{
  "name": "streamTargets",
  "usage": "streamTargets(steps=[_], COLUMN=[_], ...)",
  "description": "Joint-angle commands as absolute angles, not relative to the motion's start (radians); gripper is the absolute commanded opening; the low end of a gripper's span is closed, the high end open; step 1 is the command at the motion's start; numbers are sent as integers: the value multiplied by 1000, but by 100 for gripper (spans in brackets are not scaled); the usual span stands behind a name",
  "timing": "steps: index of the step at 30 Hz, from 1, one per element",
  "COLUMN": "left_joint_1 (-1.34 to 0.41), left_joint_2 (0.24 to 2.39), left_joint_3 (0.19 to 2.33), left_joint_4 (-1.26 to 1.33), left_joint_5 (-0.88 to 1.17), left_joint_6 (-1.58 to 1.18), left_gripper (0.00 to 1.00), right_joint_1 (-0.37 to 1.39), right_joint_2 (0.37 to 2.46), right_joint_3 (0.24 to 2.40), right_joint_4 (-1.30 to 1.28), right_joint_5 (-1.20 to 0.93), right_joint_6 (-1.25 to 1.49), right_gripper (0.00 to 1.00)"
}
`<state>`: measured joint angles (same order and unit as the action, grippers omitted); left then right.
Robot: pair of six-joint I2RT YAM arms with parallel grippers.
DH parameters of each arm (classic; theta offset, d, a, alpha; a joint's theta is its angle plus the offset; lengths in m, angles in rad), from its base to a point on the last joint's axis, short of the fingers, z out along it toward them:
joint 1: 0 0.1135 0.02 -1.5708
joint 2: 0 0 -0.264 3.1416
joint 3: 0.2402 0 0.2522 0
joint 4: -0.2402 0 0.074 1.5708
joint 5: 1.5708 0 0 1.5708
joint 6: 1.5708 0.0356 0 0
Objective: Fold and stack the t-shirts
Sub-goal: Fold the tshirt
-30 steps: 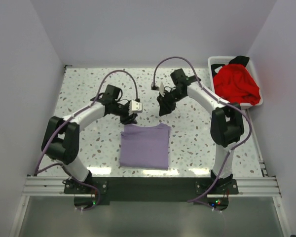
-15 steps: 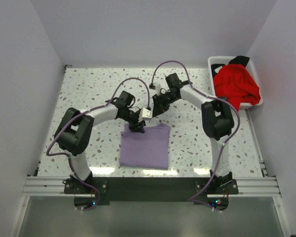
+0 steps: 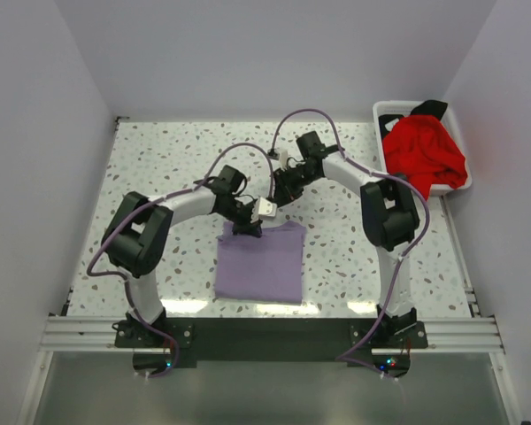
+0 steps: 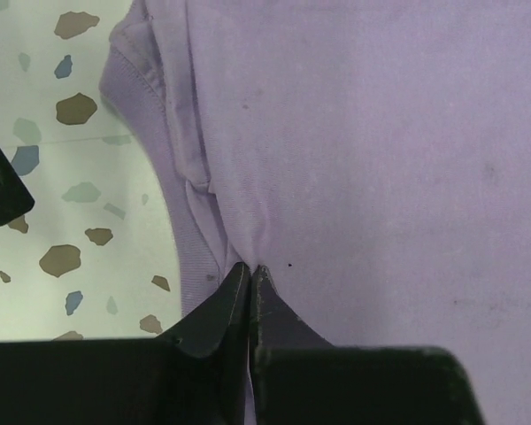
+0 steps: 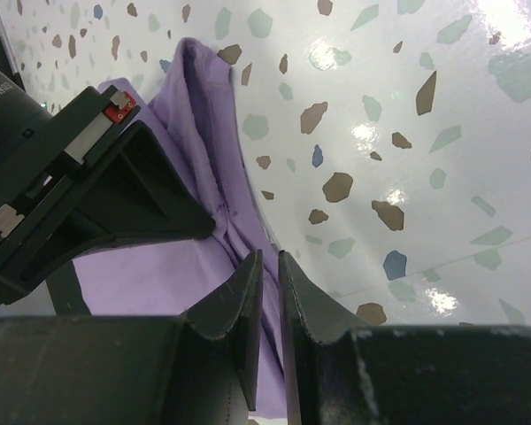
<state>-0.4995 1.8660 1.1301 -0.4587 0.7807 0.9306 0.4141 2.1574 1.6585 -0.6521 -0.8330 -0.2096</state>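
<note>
Lavender t-shirt [image 3: 258, 261]: folded into a rectangle at the centre of the terrazzo table [image 3: 155, 155], just ahead of your arm bases. Long axis runs near-to-far; collar end cannot be told.

Left gripper [image 3: 248, 227]: closed, pinching the shirt's far edge.

Right gripper [image 3: 279, 197]: fingers a slit apart, holding nothing, just past that edge.

Red t-shirt [image 3: 425, 155] and black t-shirt [image 3: 432, 108]: heaped unfolded in the white basket [image 3: 388, 111], far right.

Status, as you may judge it: one shirt nearly folded; two shirts and the stacking remain.
</note>
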Motion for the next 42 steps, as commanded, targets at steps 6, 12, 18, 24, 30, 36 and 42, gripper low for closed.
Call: streamTargets(steps=[6,12,18,24,30,36,42], left_joint_1=[-558,-601,-621,-614,-609,-595,-591], left_joint_2=[1645,1591,1604,1629,1612,1635,1609], left_joint_3=[1028,985,976,924,897,922,905], left_joint_4=[-365,-336,-313,-275,-258,-265,-253], left_joint_5=[727,657,588,526,532,526,528], left_joint_6=[1043,1071,1045,1014,997,982,1012], left_gripper=[0,0,8,23,39,38,11], right_joint_1=[428,475,491,463,437,439,439], right_joint_2=[2206,2256,2315,2304,2276,2246,2218], right_joint_3=[1693,1726,1808,1836,1835,1790,1758], right_joint_4=[-630,-745,-975,-924,-926,-1003,-1046], right_joint_5=[-946,-1020,-1045,-956,-910,-896,-920], right_joint_6=[-198,-287,-471,-443,-469,-577,-655], right_gripper=[14,14,12,13,13,12,11])
